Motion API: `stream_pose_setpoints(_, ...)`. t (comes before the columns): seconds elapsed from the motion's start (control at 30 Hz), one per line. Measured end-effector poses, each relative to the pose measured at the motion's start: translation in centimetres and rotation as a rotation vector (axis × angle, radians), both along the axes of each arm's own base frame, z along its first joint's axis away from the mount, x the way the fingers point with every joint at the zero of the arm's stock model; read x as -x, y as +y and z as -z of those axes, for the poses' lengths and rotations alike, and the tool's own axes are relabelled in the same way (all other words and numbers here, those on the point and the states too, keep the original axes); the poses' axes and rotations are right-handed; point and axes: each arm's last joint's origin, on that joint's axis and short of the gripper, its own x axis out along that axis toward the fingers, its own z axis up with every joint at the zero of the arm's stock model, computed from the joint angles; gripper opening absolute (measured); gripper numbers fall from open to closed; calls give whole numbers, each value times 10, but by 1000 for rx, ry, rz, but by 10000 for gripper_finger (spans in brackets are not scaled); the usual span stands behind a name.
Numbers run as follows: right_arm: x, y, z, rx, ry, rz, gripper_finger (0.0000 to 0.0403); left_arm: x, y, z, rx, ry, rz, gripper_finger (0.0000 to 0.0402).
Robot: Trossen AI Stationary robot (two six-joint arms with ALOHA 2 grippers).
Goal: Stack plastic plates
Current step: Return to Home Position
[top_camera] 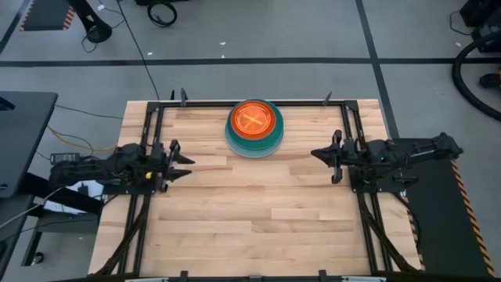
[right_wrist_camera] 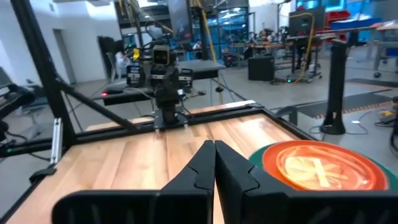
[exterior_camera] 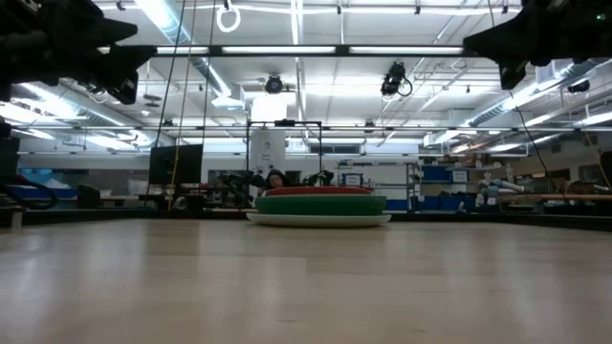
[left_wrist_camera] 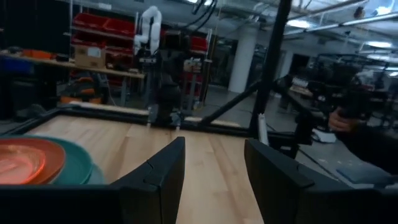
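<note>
**High view**
Plate stack: one pile [top_camera: 254,129] at the middle of the table's far edge. A translucent orange plate [top_camera: 254,120] lies on top, with teal and light blue rims showing beneath it.
Left gripper: [top_camera: 184,157] near the left edge, fingers spread, holding nothing.
Right gripper: [top_camera: 317,153] near the right edge, holding nothing.
Key relation: the pile lies between the two grippers and toward the far edge from both. Neither arm is clearly nearer. The pile is round, so it has no long axis.
Judgement: stacking looks complete. The coming retreat needs no grasp, only that each arm draws back on its own side, clear of the pile.
Table: pale wood planks [top_camera: 258,211] with a black frame along the edges. No other plate is seen on it.

**Low view**
Plate stack: [exterior_camera: 318,205] sits level toward the far edge, red-orange over dark green over a pale bottom plate.
Arms: dark shapes in both upper corners, raised well above the surface. The fingers cannot be read here.
Room: a large workshop with ceiling strip lights and benches behind.

**Left wrist view**
Left gripper: [left_wrist_camera: 214,168] jaws partly open, with bare wood between them.
Plate stack: [left_wrist_camera: 37,163] off to one side of the fingers, apart from them.

**Right wrist view**
Right gripper: [right_wrist_camera: 214,165] fingers pressed together, nothing between them.
Plate stack: [right_wrist_camera: 323,163] beside the fingers, not touching.
</note>
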Motion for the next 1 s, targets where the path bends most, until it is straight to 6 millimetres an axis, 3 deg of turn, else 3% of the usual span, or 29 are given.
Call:
stream_pose_setpoints(0.27,5,21,13,-51,30,-142,12,1,-10,12,-51,-14,-46,172)
stream_pose_setpoints(0.47,6,30,25,-91,16,-200,12,2,-14,10,-67,-36,-76,172)
stream_pose_setpoints(0.77,7,10,23,-120,10,-102,7,2,-14,9,-57,-48,-81,172)
stream_pose_setpoints(1.0,9,-12,21,-50,-15,93,6,2,-14,9,-67,-45,-82,172)
